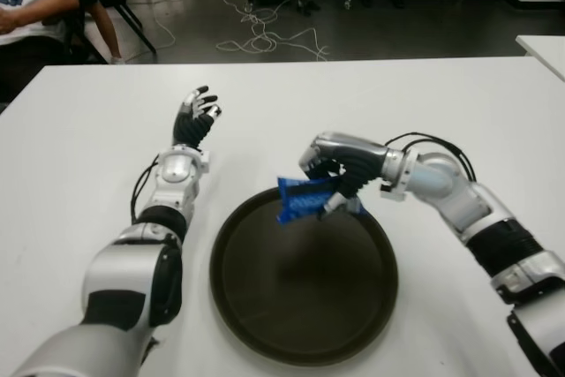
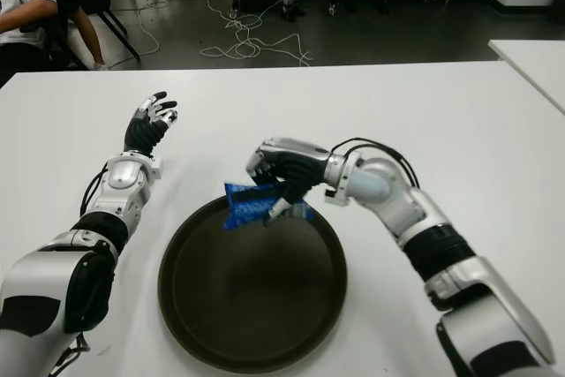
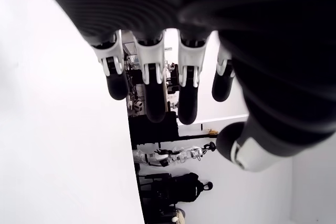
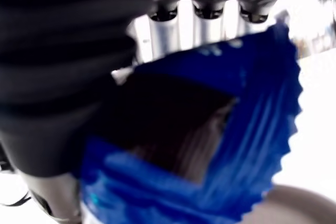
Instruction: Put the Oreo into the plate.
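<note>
A blue Oreo packet (image 1: 304, 199) hangs over the far rim of the round dark plate (image 1: 303, 280), gripped by my right hand (image 1: 333, 174), whose fingers curl around it. In the right wrist view the blue wrapper (image 4: 247, 145) fills the frame under the curled fingers (image 4: 210, 19). My left hand (image 1: 196, 117) is to the left of the plate, away from it, with fingers spread and nothing in them. The left wrist view shows the relaxed fingertips (image 3: 152, 103) holding nothing.
The white table (image 1: 371, 99) stretches around the plate. A seated person (image 1: 26, 6) is at the far left behind the table. Cables (image 1: 265, 37) lie on the floor beyond. A second white table edge (image 1: 543, 46) shows at the far right.
</note>
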